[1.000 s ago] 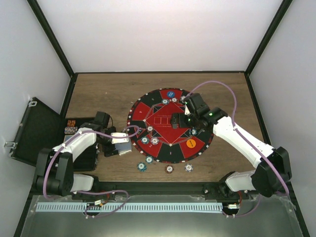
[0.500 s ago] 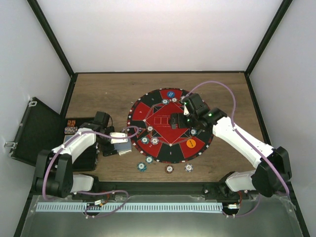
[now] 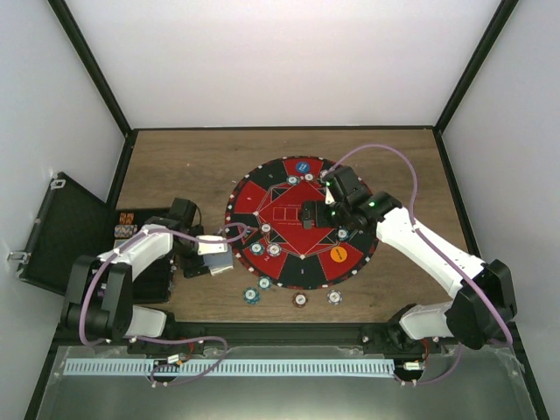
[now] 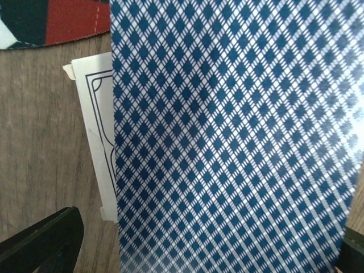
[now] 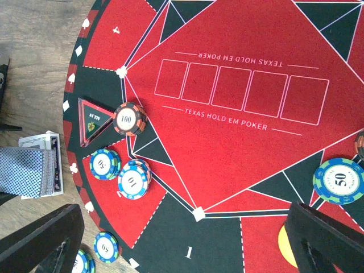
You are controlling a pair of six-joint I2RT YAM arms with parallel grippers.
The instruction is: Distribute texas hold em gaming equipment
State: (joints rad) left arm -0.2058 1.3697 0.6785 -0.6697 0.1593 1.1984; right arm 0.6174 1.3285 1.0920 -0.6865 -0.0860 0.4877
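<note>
black hinged case (image 3: 52, 234): open, far left | wooden table (image 3: 192, 162): brown

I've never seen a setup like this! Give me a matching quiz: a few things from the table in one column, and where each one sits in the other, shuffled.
Things:
1. orange button
2. blue button
3. black case
4. blue-patterned playing card

Places:
A. far rim of the round poker mat
B. left edge of the table, lying open
C. under the open left claw, beside the mat's left rim
D. near-right part of the mat

Pairs: 1-D, 2-A, 3-B, 4-C
</note>
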